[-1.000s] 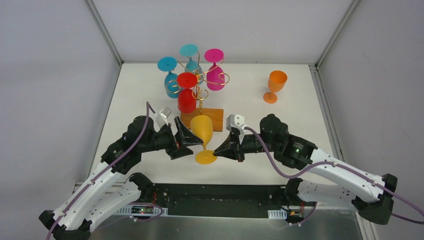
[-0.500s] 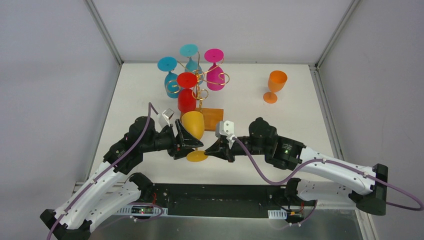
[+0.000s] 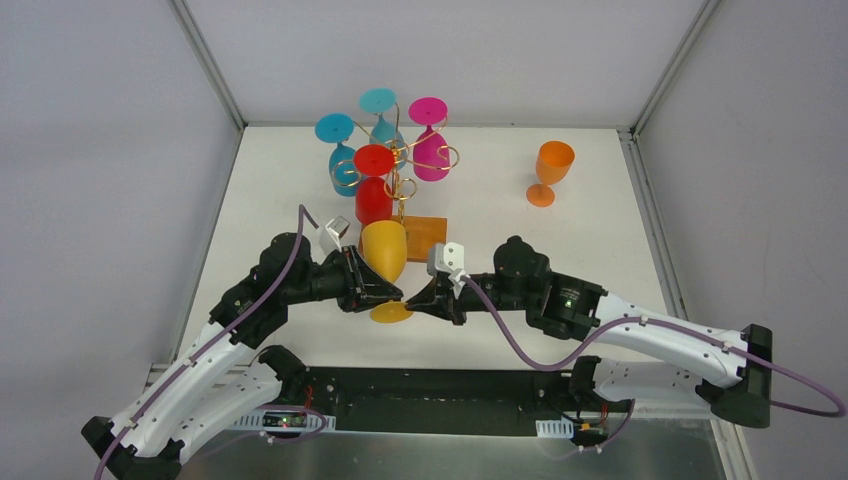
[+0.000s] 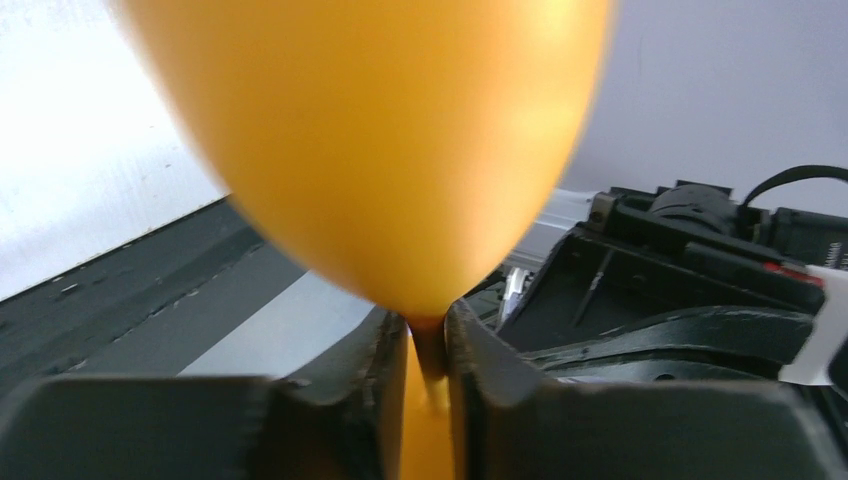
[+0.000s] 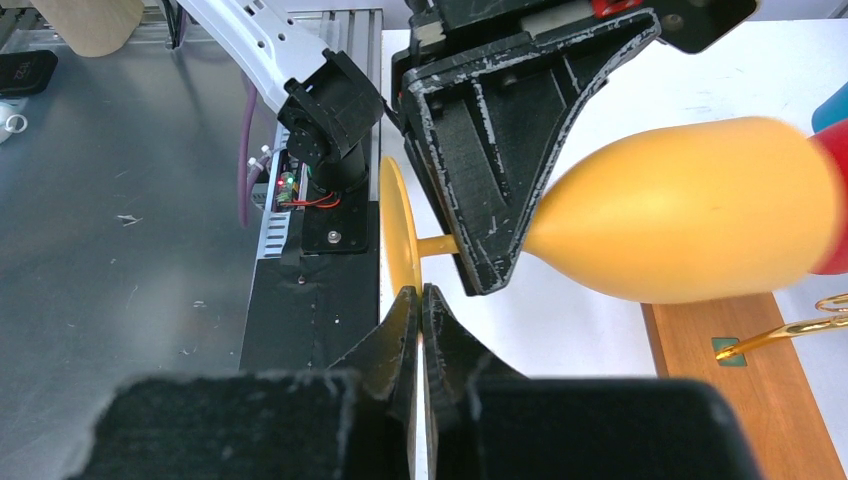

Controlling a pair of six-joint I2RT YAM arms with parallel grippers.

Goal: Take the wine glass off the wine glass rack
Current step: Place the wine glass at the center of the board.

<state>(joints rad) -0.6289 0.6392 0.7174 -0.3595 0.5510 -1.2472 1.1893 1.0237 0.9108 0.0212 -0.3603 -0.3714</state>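
The yellow plastic wine glass [image 3: 385, 250] is lying tilted in the air at 6 o'clock of the gold wire rack [image 3: 400, 165], off its hooks. The left gripper [image 4: 428, 345] is clamping the stem; the right gripper [image 5: 420, 300] is pinching the foot's rim. This looks like a handover: next, the right jaws likely need to release first.

Bright, even light with soft shadows. The yellow glass [image 4: 380, 140] is blurred across the left wrist frame's top — in the right wrist view the table [image 5: 760, 70] glares white at upper right.
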